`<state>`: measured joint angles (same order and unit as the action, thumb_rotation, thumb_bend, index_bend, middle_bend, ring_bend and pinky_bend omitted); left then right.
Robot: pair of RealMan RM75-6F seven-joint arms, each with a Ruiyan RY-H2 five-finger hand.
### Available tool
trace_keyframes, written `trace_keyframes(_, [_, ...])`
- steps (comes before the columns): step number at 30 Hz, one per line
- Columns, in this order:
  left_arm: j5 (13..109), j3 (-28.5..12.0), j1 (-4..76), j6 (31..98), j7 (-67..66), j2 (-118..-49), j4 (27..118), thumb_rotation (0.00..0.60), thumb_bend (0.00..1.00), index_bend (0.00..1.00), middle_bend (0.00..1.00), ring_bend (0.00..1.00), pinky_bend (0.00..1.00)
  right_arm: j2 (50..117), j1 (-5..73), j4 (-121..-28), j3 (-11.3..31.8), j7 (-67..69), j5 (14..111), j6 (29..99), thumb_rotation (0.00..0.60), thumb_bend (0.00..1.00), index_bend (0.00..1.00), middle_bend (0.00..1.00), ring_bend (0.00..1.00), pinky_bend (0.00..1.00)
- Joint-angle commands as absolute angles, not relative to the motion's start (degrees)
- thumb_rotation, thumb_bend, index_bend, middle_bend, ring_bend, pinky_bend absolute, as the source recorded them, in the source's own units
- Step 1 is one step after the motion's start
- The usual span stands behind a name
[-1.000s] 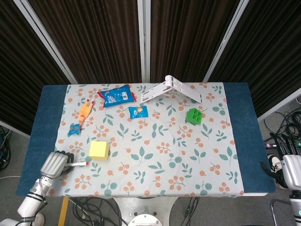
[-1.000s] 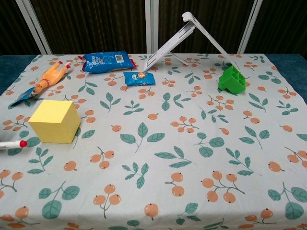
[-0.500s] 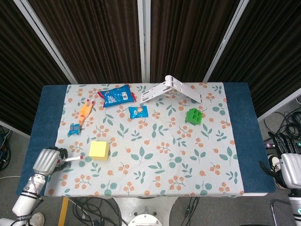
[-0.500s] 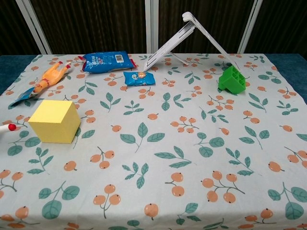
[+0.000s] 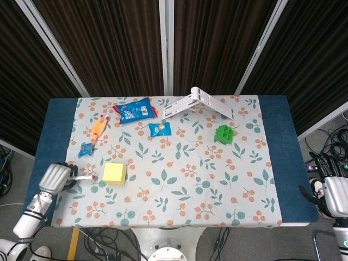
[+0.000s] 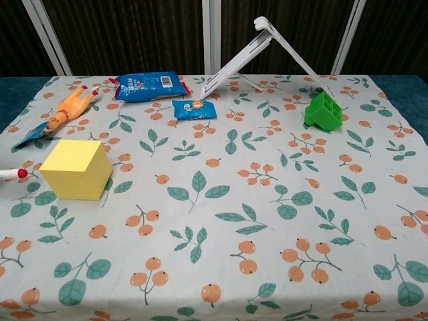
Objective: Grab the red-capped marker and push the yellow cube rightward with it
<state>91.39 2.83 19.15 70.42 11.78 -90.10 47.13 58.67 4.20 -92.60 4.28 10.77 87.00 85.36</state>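
1. Step in hand: the grasp appears done. In the head view the left hand (image 5: 54,178), at the lower left of the frame over the table's blue edge, holds the white marker with the red cap (image 5: 85,178). The marker's barrel points toward the frame's right and the cap leads.

2. State of the hands: the left hand's fingers wrap the marker's rear end. The right hand (image 5: 337,196) shows only partly at the lower right edge of the head view, off the table; it is open.

3. Position of the task's thing: the yellow foam-like cube (image 5: 115,172) sits on the leaf-and-berry patterned tablecloth (image 5: 185,179) in the lower left part of the head view. In the chest view the same cube (image 6: 76,170) lies at mid-left, and the marker tip (image 6: 13,174) enters from the left edge.

4. Relation of tool to cube: the red cap lies just beside the cube's left face, at about its height in the frame. A small gap shows in both views, so they are apart, not touching.

5. Next move, as a judgement: the hand needs to carry the cap rightward into the middle of the cube's left face, keeping the barrel low and level. Off-centre contact could turn the cube rather than slide it.
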Motion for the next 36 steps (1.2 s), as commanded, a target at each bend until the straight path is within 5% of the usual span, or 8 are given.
trace_keyframes(1, [92.7, 3.7, 20.3, 69.7, 12.9, -91.6, 44.1, 0.6, 0.45, 0.68, 0.7, 0.54, 0.57, 58.6, 4.2, -92.7, 4.3, 10.6, 86.8, 85.3, 0.6, 0.17, 0.0, 0.13, 0.0, 0.0])
trace_keyframes(13, [94.3, 3.8, 23.6, 69.6, 14.6, -94.3, 42.6, 0.6, 0.45, 0.68, 0.7, 0.54, 0.57, 58.6, 4.2, -93.1, 4.3, 10.0, 86.6, 85.1, 0.6, 0.17, 0.0, 0.13, 0.0, 0.0])
trace_keyframes(36, [90.4, -1.1, 31.8, 61.8, 2.3, -96.4, 56.3, 0.6, 0.45, 0.68, 0.7, 0.54, 0.57, 58.8, 3.7, -91.1, 4.2, 12.0, 85.7, 85.0, 0.6, 0.17, 0.0, 0.13, 0.0, 0.0])
